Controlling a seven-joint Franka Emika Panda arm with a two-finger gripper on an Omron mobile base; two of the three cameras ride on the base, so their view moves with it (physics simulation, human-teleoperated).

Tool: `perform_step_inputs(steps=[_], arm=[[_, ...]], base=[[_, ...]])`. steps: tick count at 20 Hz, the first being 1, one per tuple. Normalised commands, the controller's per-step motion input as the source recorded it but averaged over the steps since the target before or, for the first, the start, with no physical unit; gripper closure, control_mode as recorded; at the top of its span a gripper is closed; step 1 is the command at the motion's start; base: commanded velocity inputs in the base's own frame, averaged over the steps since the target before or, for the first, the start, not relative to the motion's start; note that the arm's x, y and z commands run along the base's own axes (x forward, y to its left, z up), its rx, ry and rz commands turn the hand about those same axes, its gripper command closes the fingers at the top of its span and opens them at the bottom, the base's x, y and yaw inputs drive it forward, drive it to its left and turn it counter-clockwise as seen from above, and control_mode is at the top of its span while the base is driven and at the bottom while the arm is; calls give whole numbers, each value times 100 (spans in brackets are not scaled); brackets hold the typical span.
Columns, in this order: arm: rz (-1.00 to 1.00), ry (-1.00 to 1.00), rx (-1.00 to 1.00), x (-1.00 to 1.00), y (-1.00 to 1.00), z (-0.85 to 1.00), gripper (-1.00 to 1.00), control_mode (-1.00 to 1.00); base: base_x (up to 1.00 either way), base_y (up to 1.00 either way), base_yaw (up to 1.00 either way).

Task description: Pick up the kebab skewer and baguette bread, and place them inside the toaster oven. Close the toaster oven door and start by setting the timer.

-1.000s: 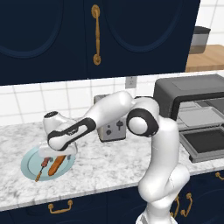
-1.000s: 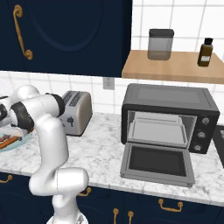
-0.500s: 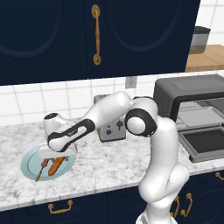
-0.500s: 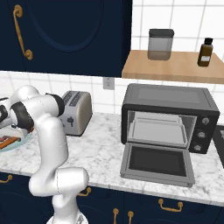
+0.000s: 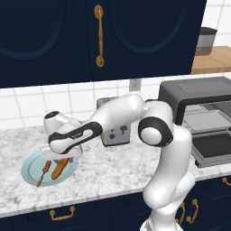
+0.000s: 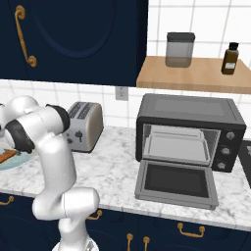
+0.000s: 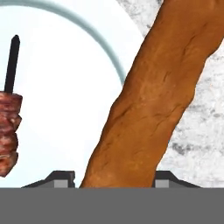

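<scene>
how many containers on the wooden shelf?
2. A grey lidded canister toward the left end of the wooden shelf and a dark brown bottle near its right edge. The frame cuts the shelf there, so more may sit beyond.

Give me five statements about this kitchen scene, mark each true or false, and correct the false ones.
1. The toaster oven door is closed. False: it hangs open, folded down.
2. The baguette bread sits between the gripper's fingertips. True.
3. The kebab skewer lies inside the toaster oven. False: it lies on the plate.
4. A silver toaster stands on the counter, left of the toaster oven. True.
5. The jar stands on the counter. False: on the wooden shelf.
</scene>
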Motion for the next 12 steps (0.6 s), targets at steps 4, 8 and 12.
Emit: perform_step_inputs(steps=[4, 8, 12], arm=[[-14, -6, 7, -55, -98, 20, 100, -100], [-17, -1, 12, -39, -100, 41, 100, -100], [-18, -1, 19, -51, -100, 68, 100, -100]], base=[[0, 0, 0], [0, 0, 0], [0, 0, 0]])
